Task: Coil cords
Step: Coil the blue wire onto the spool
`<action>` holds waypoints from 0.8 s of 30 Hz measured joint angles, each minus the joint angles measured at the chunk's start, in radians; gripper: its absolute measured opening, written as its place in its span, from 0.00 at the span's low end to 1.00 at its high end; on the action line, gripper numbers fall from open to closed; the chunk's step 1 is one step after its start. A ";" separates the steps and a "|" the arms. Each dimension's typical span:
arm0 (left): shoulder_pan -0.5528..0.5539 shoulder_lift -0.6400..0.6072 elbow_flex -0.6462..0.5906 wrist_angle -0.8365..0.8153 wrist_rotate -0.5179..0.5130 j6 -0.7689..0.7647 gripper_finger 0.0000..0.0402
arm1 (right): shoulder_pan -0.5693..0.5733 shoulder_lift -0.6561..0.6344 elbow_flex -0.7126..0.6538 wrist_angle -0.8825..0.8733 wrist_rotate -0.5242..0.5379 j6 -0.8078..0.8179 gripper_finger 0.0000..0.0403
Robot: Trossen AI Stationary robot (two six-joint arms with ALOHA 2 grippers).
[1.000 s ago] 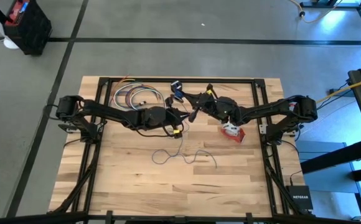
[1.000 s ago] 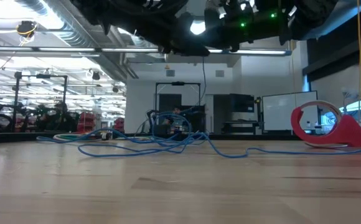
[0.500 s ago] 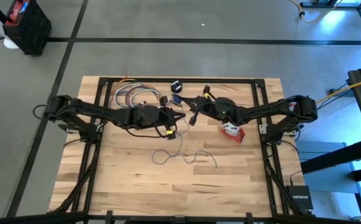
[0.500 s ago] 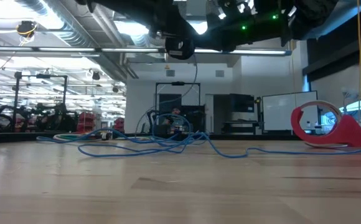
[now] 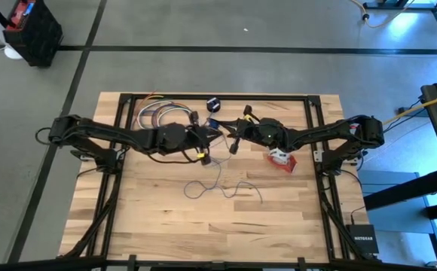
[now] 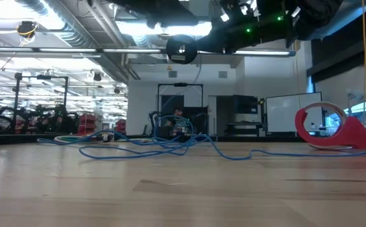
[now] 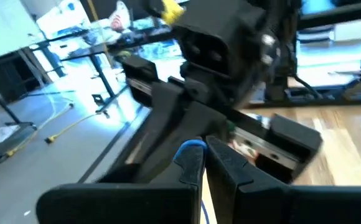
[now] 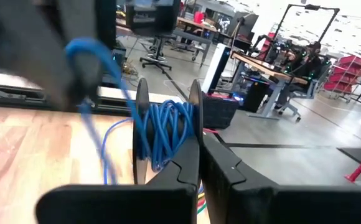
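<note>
Blue cord (image 8: 162,134) coils against right tool (image 8: 198,163).

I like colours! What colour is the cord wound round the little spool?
Blue. The cord wound on the spool shows best in the right wrist view.

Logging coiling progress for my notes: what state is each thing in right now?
Blue cord: partly wound, rest loose on the table.
Spool: held above the table, several blue turns on it.
Left gripper: shut on the blue cord.
Right gripper: shut on the spool.
Red tape dispenser: upright on the table.
</note>
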 joint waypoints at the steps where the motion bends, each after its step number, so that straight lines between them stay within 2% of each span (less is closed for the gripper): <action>1: 0.000 -0.012 0.000 -0.003 -0.010 0.004 0.02 | 0.000 0.000 0.000 0.002 -0.004 0.000 0.02; 6: -0.001 -0.082 -0.001 -0.088 -0.029 0.021 0.02 | 0.000 -0.002 0.002 0.005 -0.021 0.000 0.02; 17: 0.010 -0.267 0.000 -0.402 -0.028 -0.070 0.02 | 0.000 0.000 0.000 -0.007 -0.037 -0.001 0.02; 24: 0.053 -0.282 0.002 -0.631 -0.029 -0.074 0.02 | -0.001 0.002 -0.002 0.019 -0.098 0.052 0.02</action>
